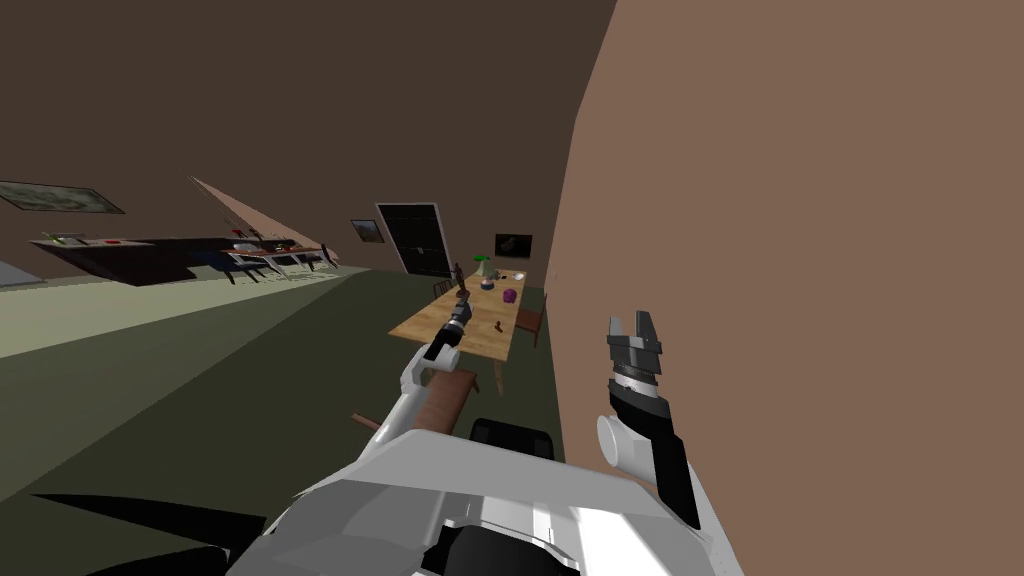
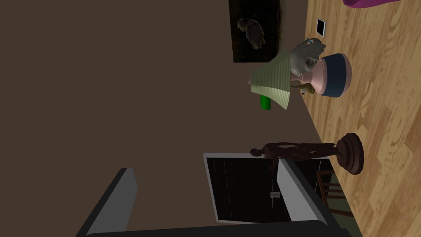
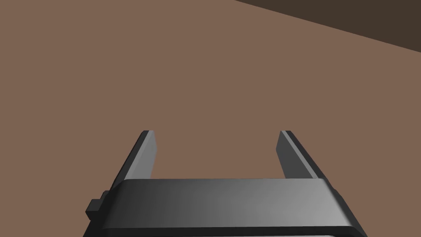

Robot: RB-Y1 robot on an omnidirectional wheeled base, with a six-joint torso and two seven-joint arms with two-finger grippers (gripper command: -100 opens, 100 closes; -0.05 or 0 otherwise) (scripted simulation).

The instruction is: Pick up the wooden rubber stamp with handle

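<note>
1. left pincer (image 2: 204, 166) holds its two blades apart with nothing between them. it is stretched out low over the wooden table (image 2: 382, 123) and faces along the top toward the far end.
2. what i take for the stamp (image 1: 497, 327) is a small dark brown thing lying on the table top. it sits just right of the left forearm and nearer to me than the pincer's tips. it is too small to make out a handle.
3. just beyond the left pincer a dark brown figurine (image 2: 304, 151) stands upright on a round base, close to the table's edge.
4. a purple thing (image 1: 510, 295) sits further along the table, past the stamp.
5. at the far end two things bunch together:
   - a lamp with a pale green shade and a pink base (image 2: 335, 74) with a dark blue band
   - a grey jug (image 2: 306, 55) touching or just behind the lamp's base
6. a small white-rimmed card (image 2: 321, 27) lies flat near them.
7. a wooden chair (image 1: 532, 318) stands at the table's right side.
8. behind the table a black door (image 2: 246, 193) in a pale frame and a dark picture (image 2: 257, 31) are set in the dark brown end wall.
9. right pincer (image 3: 216, 132) is raised at my right side. its blades are apart and hold nothing, and they face a flat brown wall (image 3: 205, 82) close by.
</note>
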